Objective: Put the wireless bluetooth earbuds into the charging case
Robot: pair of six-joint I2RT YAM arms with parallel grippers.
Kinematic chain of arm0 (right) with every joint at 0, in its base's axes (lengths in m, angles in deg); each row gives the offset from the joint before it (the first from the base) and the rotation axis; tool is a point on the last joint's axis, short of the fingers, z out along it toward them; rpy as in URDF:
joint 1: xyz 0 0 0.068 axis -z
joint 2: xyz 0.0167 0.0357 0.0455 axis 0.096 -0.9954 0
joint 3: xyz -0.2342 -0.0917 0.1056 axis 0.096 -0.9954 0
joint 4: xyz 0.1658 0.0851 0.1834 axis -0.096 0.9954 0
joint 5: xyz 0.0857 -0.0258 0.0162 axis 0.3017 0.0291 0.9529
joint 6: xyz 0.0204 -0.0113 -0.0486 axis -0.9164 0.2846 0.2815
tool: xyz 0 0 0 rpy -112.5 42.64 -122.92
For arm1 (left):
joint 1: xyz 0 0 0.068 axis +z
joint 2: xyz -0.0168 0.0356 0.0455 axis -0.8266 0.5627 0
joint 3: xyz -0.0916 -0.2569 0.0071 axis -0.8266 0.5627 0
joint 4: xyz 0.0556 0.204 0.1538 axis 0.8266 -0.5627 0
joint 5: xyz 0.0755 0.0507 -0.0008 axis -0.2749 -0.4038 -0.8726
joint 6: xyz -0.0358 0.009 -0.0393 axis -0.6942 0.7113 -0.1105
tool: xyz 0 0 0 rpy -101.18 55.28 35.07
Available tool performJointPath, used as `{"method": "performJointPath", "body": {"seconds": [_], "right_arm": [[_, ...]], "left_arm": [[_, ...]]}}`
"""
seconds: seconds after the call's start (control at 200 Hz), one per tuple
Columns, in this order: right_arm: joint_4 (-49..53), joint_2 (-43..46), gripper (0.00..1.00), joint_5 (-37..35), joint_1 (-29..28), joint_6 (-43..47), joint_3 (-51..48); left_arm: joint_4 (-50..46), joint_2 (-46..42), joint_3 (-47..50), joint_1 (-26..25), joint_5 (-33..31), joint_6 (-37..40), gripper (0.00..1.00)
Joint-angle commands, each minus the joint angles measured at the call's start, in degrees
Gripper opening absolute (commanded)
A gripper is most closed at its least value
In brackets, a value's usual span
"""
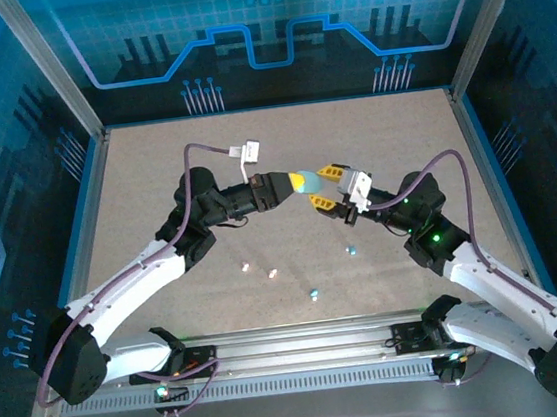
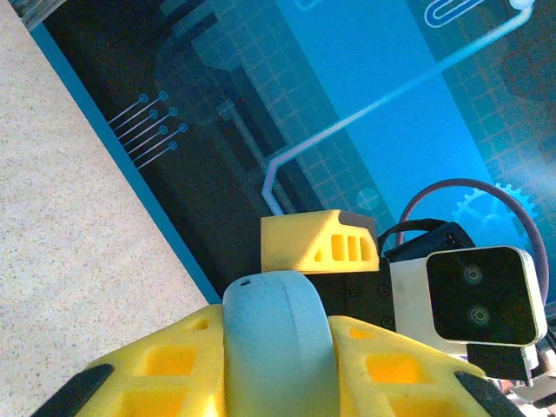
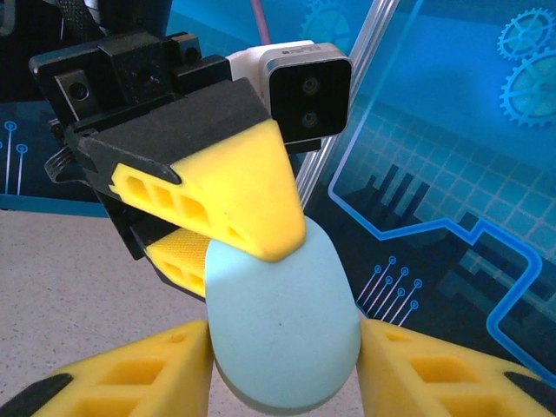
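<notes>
Speckled table (image 1: 155,182), blue walls (image 1: 266,9). Left gripper (image 1: 294,184) clamps pale blue case (image 3: 287,339) midair; right gripper (image 1: 326,189) jaws straddle it, grip cannot be told. Earbuds (image 1: 273,273) scattered nearer.

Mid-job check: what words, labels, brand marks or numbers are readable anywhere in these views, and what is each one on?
No text can be read in any view.
White tag: any print is too small to read.
Charging case: plain pale blue, no marking on the faces shown.
Backdrop panels: gear and circuit drawings, with no letters or numbers.
</notes>
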Motion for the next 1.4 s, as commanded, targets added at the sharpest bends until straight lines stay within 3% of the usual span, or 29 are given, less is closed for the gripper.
{"method": "performJointPath", "body": {"seconds": [0.0,0.16,0.49,0.72,0.79,0.83,0.906,1.041,1.201,1.396], "right_arm": [[-0.32,-0.63,0.46,1.43,0.62,1.01,2.42],[-0.17,-0.95,0.51,0.95,0.59,1.34,2.66],[2.63,-1.54,0.51,1.46,0.59,2.86,4.15],[4.22,-2.13,0.43,0.92,0.64,3.46,4.91],[4.16,-2.13,0.39,1.07,0.97,2.54,4.96],[6.02,-2.24,0.37,2.3,1.53,1.28,5.32],[9.89,-3.39,0.32,7.18,3.62,-2.82,7.9],[18.25,-6.6,0.31,18.17,7.13,-8.61,13.99],[25.78,-9.65,0.3,28.57,8.57,-9.85,18.97],[32.14,-11.98,0.31,34.31,8.94,-7.84,23.25]], "left_arm": [[1.69,-0.75,-0.77,0.02,1.86,-0.5,0.11],[1.62,-1.06,-0.81,0.0,2.05,-0.3,0.11],[1.47,-1.06,-1.12,-0.02,2.57,0.1,0.11],[1.75,-1.06,-1.21,0.04,2.82,0.23,0.11],[1.46,-1.3,-1.4,0.05,3.1,1.81,0.2],[0.53,-1.71,-1.3,-0.02,2.73,3.71,0.32],[-2.25,-2.91,-1.08,0.0,2.18,9.6,0.42],[-9.3,-6.52,0.39,0.02,1.56,30.73,0.6],[-6.41,-11.61,8.15,0.05,-1.49,55.18,0.66],[-6.68,-12.49,8.7,0.26,-3.22,61.04,0.66]]}}
